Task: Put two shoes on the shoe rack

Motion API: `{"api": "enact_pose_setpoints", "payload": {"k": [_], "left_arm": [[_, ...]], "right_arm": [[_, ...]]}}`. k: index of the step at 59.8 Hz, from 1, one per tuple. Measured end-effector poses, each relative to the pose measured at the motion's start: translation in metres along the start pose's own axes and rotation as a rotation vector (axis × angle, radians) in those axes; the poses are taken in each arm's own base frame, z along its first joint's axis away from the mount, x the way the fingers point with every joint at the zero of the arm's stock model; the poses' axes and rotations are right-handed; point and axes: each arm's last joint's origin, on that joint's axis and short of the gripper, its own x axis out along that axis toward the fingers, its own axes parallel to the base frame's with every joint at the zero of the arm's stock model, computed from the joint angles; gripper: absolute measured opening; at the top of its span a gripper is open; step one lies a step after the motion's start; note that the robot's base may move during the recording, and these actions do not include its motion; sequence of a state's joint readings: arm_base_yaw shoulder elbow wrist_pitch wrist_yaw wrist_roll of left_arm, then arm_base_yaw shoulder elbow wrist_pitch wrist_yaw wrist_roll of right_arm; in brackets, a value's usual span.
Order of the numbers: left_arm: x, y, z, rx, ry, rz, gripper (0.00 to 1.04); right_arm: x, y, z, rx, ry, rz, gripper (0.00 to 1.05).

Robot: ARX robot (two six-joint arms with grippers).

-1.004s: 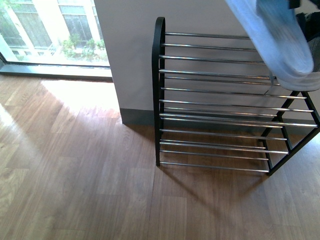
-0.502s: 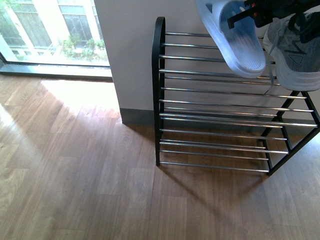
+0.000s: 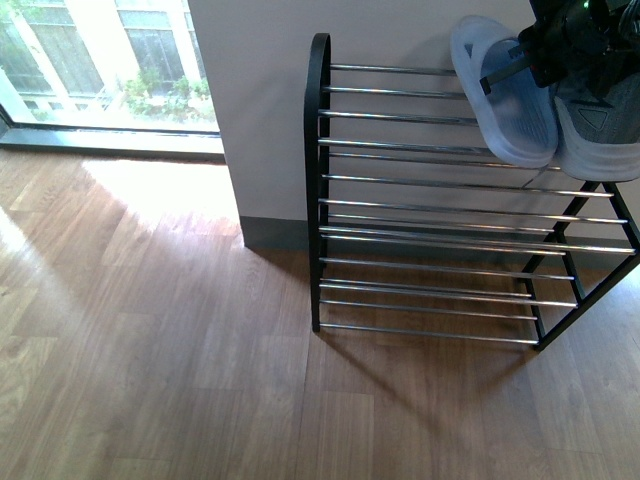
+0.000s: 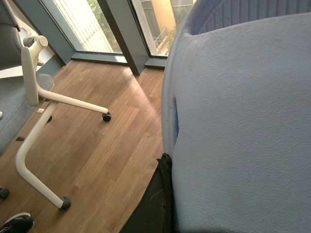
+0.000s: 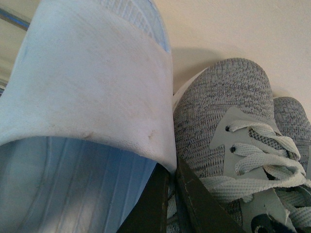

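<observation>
While the right gripper (image 3: 555,50) grips the pale blue sandal (image 3: 505,95), lower it flat. Release beside the grey sneaker (image 3: 600,125) on the rack (image 3: 400,180).

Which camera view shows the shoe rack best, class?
The front view: the shoe rack shows nearly whole, black side frames and chrome rods. The right wrist view catches only a rod end at its edge; the left wrist view shows none of it.

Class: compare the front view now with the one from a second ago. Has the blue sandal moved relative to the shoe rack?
Yes. The blue sandal has moved left and away from the camera, and now lies over the top rods of the shoe rack, beside the grey sneaker.
</observation>
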State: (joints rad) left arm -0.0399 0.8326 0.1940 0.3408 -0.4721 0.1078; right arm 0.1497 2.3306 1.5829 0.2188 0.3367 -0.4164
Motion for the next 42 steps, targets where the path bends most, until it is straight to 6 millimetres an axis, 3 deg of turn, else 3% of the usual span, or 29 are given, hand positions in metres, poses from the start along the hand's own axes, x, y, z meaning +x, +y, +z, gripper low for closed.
{"api": "enact_pose_setpoints", "payload": {"k": [42], "left_arm": [[0.0,0.0,0.0,0.0,0.0,0.0,0.02]], "right_arm": [[0.0045,0.0029,-0.0038,-0.028,0.023,-0.006,0.01]]}}
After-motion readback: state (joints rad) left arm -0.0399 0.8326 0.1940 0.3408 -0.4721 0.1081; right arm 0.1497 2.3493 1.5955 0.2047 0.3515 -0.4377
